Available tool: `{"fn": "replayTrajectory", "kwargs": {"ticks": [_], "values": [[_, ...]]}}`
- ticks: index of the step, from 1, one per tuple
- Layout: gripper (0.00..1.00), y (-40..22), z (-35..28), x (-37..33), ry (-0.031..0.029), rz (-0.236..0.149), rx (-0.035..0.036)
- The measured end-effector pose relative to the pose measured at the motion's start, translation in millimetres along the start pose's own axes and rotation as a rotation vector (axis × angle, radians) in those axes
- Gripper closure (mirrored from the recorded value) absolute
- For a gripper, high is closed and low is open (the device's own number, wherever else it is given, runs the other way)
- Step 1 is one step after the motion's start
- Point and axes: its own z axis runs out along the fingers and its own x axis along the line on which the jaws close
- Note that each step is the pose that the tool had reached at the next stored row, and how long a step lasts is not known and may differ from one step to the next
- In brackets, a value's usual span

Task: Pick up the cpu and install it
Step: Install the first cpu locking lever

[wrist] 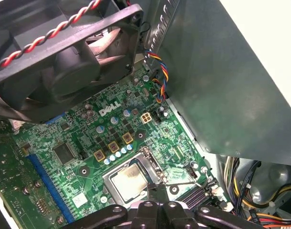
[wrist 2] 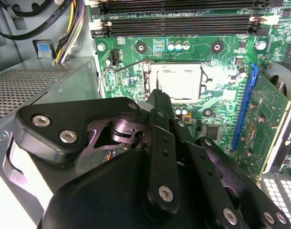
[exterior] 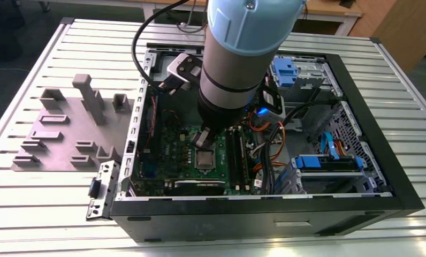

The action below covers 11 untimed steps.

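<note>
The cpu [wrist 2: 179,81], a small square chip with a silver-grey top, lies flat in the socket on the green motherboard [wrist 2: 222,52]. It also shows in the first wrist view as cpu [wrist: 129,183] and in the exterior view as cpu [exterior: 204,158]. My gripper [wrist 2: 157,95] hangs just above and beside the socket, fingers drawn together with nothing between them. Its tips appear as gripper [wrist: 158,192] and, inside the open computer case, as gripper [exterior: 202,141]. A thin wire lever [wrist 2: 107,71] stands out beside the socket.
A black fan [wrist: 64,62] and a big grey box [wrist: 222,71] flank the socket. Memory slots [wrist 2: 183,19] run along one side, an expansion card [wrist 2: 269,119] along another. Blue drive bays [exterior: 327,163] and cables [exterior: 270,155] crowd the exterior view's right. A grey fixture block [exterior: 70,128] sits outside the case.
</note>
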Motion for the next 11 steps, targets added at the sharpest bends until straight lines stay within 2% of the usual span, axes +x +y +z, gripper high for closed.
{"fn": "replayTrajectory", "kwargs": {"ticks": [4,8,11], "values": [[0.9,0.1,-0.1,0.1,-0.0001,0.0,0.0001],[0.9,0.8,-5.0,-0.7,0.0001,0.0,0.0002],[0.9,0.8,-5.3,-2.7,-0.0002,0.0,0.0001]]}}
